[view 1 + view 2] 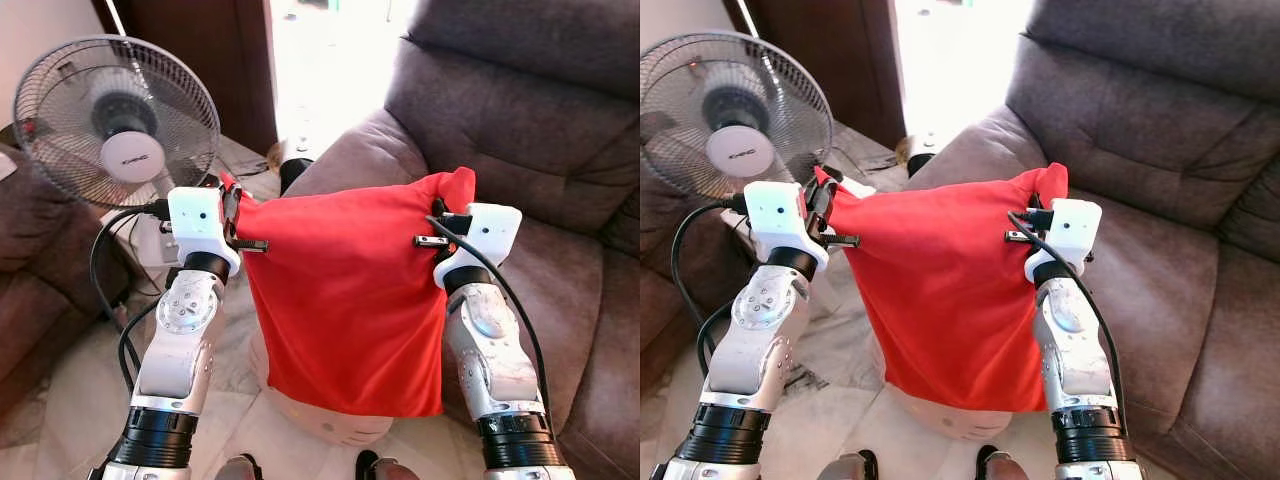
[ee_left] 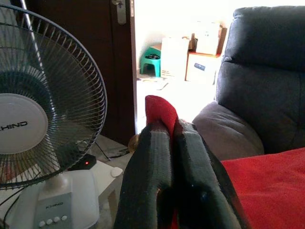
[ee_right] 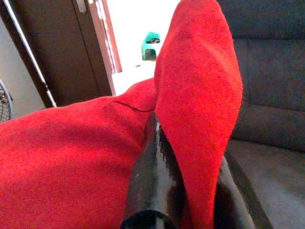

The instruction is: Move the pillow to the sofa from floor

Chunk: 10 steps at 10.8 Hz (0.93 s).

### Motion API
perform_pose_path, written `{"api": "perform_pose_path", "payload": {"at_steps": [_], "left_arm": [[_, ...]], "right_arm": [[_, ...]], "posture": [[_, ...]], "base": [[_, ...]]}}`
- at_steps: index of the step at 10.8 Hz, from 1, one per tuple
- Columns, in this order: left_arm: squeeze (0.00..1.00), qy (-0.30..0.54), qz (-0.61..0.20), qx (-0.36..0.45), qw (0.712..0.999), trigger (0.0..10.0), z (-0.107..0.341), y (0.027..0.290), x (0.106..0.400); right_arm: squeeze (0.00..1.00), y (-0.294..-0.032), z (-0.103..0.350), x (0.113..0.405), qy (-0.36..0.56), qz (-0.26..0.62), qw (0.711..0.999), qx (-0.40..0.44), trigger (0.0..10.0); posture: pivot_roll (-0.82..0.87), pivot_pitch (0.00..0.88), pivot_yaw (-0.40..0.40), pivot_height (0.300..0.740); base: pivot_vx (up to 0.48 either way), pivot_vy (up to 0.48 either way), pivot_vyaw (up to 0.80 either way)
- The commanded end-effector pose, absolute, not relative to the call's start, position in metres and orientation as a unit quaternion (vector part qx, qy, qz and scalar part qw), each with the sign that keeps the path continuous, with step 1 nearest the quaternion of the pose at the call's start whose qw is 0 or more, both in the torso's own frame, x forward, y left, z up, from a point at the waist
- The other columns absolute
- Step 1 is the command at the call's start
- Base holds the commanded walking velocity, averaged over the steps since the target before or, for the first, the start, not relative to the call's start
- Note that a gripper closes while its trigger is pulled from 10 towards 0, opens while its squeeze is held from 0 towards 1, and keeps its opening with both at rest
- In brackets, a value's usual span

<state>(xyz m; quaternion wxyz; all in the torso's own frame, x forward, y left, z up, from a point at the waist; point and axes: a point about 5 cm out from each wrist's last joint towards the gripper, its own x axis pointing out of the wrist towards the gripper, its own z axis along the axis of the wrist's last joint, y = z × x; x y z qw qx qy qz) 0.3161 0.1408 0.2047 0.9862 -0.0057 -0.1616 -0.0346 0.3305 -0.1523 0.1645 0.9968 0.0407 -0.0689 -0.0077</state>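
Nearest to the camera, the two silver arms rise from the bottom of the head view, and between them hangs the soft red fabric pillow (image 1: 340, 300), held up in the air above the pale tiled floor (image 1: 70, 400). The left gripper (image 2: 164, 143) is clenched on the pillow's upper left corner; in the left wrist view a red tip of fabric comes out between its two black fingers (image 2: 143, 181). The right gripper (image 3: 183, 157) is clenched on the upper right corner, and there the red corner stands up between the fingers. The pillow hangs down flat like a sheet, and its lower edge seems to be just above a pale rounded object (image 1: 330, 420) on the floor, though I cannot tell what it is. Behind and to the right of the pillow stands the dark grey-brown cushioned sofa (image 1: 540, 130); the pillow is in front of its armrest, not resting on it. Further left stands a white electric table fan (image 1: 118, 120) with a round wire grille, and behind it a dark wooden door (image 1: 200, 50).
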Motion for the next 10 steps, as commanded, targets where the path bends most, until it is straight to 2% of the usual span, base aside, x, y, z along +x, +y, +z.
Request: {"api": "perform_pose_path", "payload": {"at_steps": [1,3,10], "left_arm": [[0.0,-0.191,-0.034,-0.003,0.981,10.0,0.2144,0.1424,0.3139],[0.0,-0.192,-0.034,-0.005,0.981,10.0,0.214,0.142,0.3132],[0.0,-0.196,-0.037,-0.012,0.98,10.0,0.2155,0.1407,0.3134]], "right_arm": [[0.0,-0.1502,0.1824,0.333,-0.11,-0.003,0.993,0.048,10.0],[0.0,-0.1516,0.1814,0.3335,-0.105,-0.002,0.993,0.044,10.0],[0.0,-0.1542,0.1861,0.3391,-0.115,-0.006,0.993,0.038,10.0]], "posture": [[0.15,0.138,-0.006,0.74],[0.15,0.145,-0.009,0.74],[0.15,0.156,-0.013,0.74]], "base": [[0.0,0.0,0.0],[0.0,-0.122,-0.62],[0.0,-0.402,0.0]]}}
